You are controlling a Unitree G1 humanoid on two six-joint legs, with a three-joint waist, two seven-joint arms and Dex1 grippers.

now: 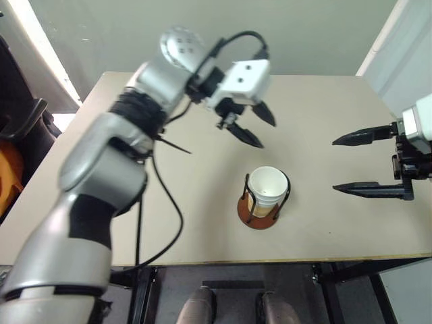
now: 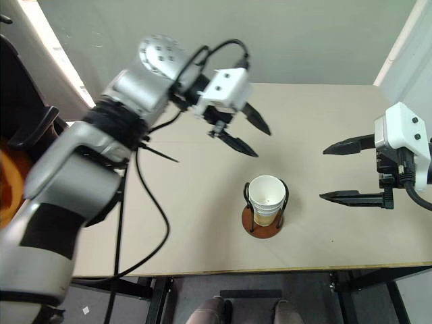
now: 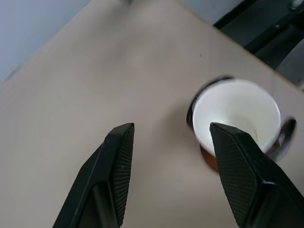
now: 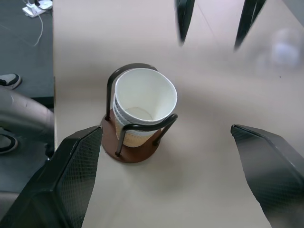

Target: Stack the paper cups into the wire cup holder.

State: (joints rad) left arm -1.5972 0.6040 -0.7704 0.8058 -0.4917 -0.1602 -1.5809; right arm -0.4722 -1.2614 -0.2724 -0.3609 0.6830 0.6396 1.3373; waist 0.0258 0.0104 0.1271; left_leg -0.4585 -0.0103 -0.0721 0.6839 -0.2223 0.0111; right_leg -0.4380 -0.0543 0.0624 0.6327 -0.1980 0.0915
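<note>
The paper cups (image 1: pixel 266 190) sit nested in one stack inside the wire cup holder (image 1: pixel 259 212), which stands on its reddish-brown base near the table's front middle. From the right wrist view the stack (image 4: pixel 142 107) leans slightly against the black wire loops. My left gripper (image 1: pixel 254 126) hovers above and behind the holder, open, with nothing between its fingers. My right gripper (image 1: pixel 342 164) is off to the right of the holder, open wide and empty.
The beige table (image 1: pixel 202 236) carries the holder alone. Its front edge runs close below the holder. A black cable (image 1: pixel 169 202) hangs from my left arm over the table's left part. A dark chair (image 1: pixel 20 128) stands off the left side.
</note>
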